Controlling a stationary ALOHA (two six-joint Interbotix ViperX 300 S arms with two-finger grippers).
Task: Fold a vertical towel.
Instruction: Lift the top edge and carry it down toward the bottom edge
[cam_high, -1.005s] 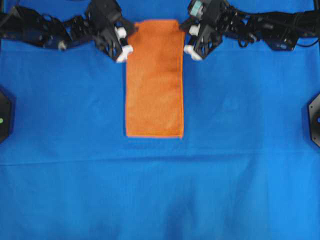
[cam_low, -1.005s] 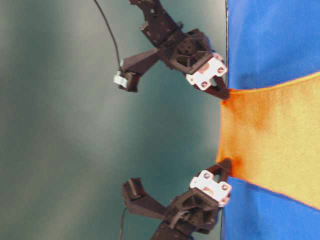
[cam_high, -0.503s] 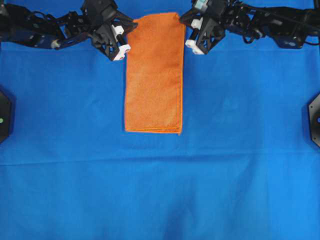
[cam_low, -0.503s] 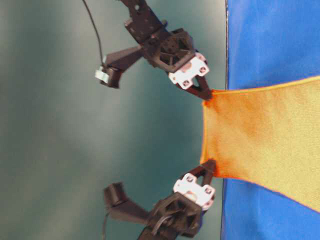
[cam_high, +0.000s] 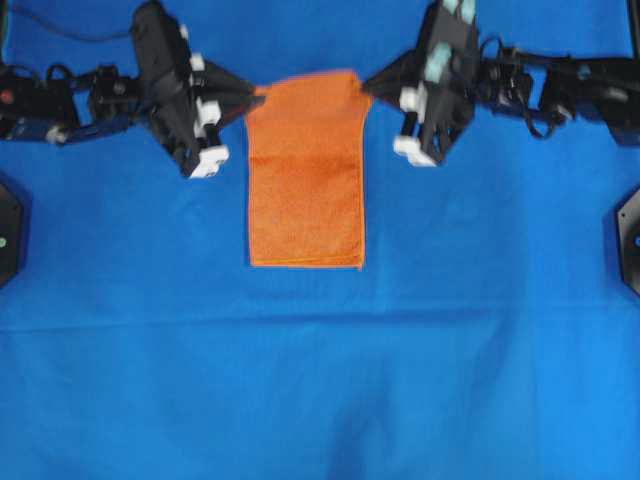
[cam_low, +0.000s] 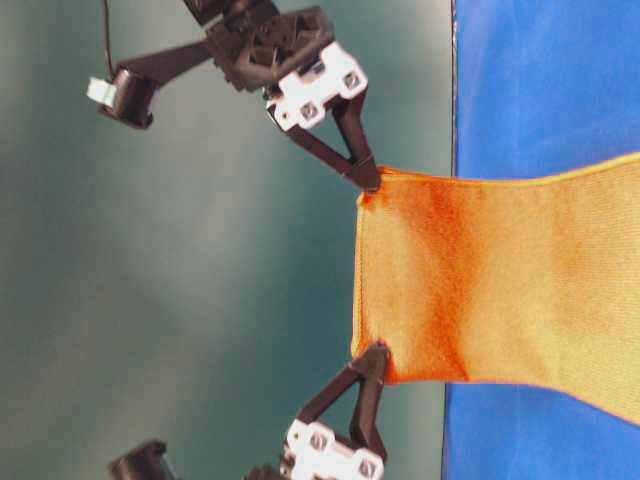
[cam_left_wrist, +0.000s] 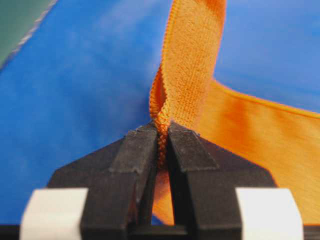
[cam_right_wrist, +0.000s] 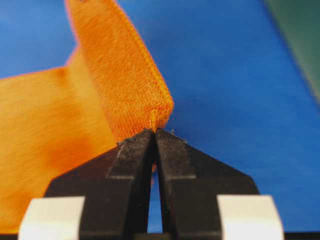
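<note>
Both grippers pinching the towel's far corners

Towel runs top-to-bottom mid-frame; left gripper and right gripper hold its upper edge lifted, lower end flat on the desk, straight below.

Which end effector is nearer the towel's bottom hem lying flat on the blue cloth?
Neither clearly. The left end effector and right end effector each pinch a far corner of the towel, both about equally distant from that hem.

Blue table cloth bare around towel; raised end spans between hands.
</note>
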